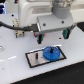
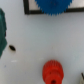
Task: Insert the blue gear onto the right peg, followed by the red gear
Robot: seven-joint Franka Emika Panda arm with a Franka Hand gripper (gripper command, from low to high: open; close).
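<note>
The blue gear [image 1: 50,53] lies flat on the grey black-edged plate [image 1: 34,61], towards the exterior view's right. The right peg is hidden under or inside it. The gear's lower edge also shows in the wrist view [image 2: 54,5], with the plate's dark border [image 2: 30,11] beside it. The red gear [image 1: 40,36] sits behind the plate, below my open gripper [image 1: 40,35]. In the wrist view the red gear [image 2: 53,71] stands on white table and a teal finger shows at the left edge. The fingers are open, not closed on it.
The white table [image 1: 70,65] ends at a dark background behind the arm. A dark teal finger [image 2: 2,30] and a small dark speck [image 2: 11,48] show in the wrist view. A dark part [image 1: 64,34] hangs from the hand's other end.
</note>
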